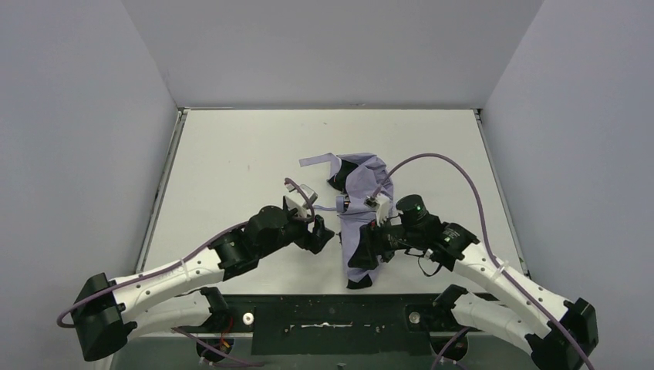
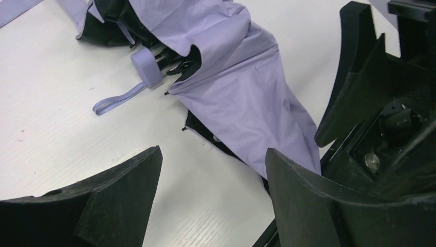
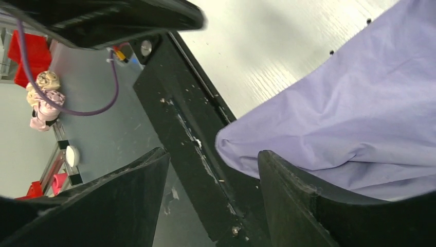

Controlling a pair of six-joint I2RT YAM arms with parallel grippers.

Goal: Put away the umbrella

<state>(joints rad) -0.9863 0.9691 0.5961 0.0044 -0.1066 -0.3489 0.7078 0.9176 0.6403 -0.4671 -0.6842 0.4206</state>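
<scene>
Umbrella (image 1: pixel 361 220): we see it crumpled, almost reaching the table's (image 1: pixel 231 154) near edge.
Left gripper (image 2: pixel 211 180): jaws open, beside the fabric.
Right gripper (image 3: pixel 213 195): jaws open at its hem.

**Right wrist: jaws spread, lavender fabric at table edge**

Right gripper (image 3: pixel 213 157) has its two black fingers (image 3: pixel 118 200) set wide apart, with nothing clamped between them. The umbrella (image 3: pixel 360 103) shows as crumpled lavender fabric filling the right side. One fold ends just short of the edge of the white table (image 3: pixel 267 46) and runs behind the finger at frame right. A scuffed black rail (image 3: pixel 190 123) runs diagonally along the table edge. Beyond it are a looping purple cable (image 3: pixel 77 105), a pinkish cloth bundle (image 3: pixel 43 98) and red items (image 3: pixel 28 51). A blurred black part (image 3: pixel 103 15) crosses the top.
</scene>
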